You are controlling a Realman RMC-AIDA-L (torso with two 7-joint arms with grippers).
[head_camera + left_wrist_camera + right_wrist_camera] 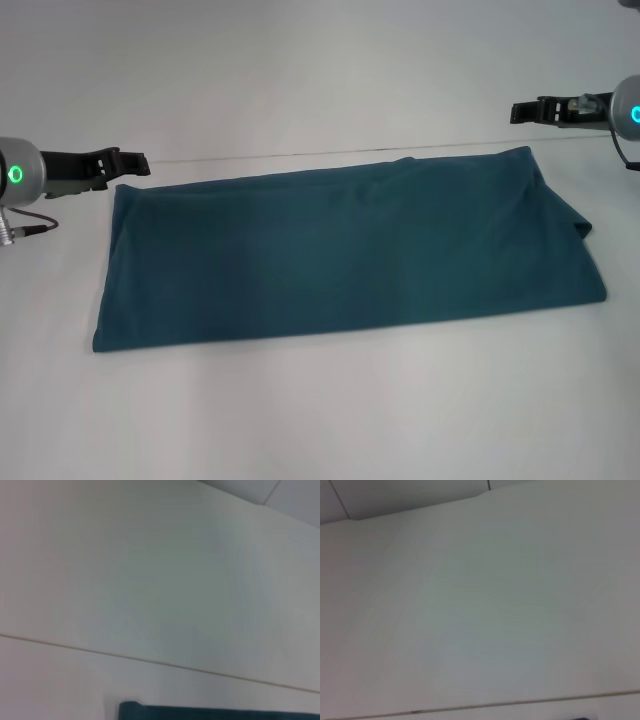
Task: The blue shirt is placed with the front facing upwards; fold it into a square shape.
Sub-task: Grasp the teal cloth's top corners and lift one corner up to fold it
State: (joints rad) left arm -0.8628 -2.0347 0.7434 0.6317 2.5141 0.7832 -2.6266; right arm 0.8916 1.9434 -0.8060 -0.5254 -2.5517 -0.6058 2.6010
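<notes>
Between the two grippers, on the white table [320, 420], the blue shirt [345, 255] lies folded into a long band, its long axis running from one arm to the other. The left gripper [140, 160] hovers just beyond the band's far corner on its own side, almost over the cloth edge; the right gripper [520, 110] sits a little farther back from the opposite far corner. Neither holds anything, and whether their fingers are parted or closed cannot be told. Squaring the band likely means carrying one short end toward the other, and the left gripper is the nearer to its end.
</notes>
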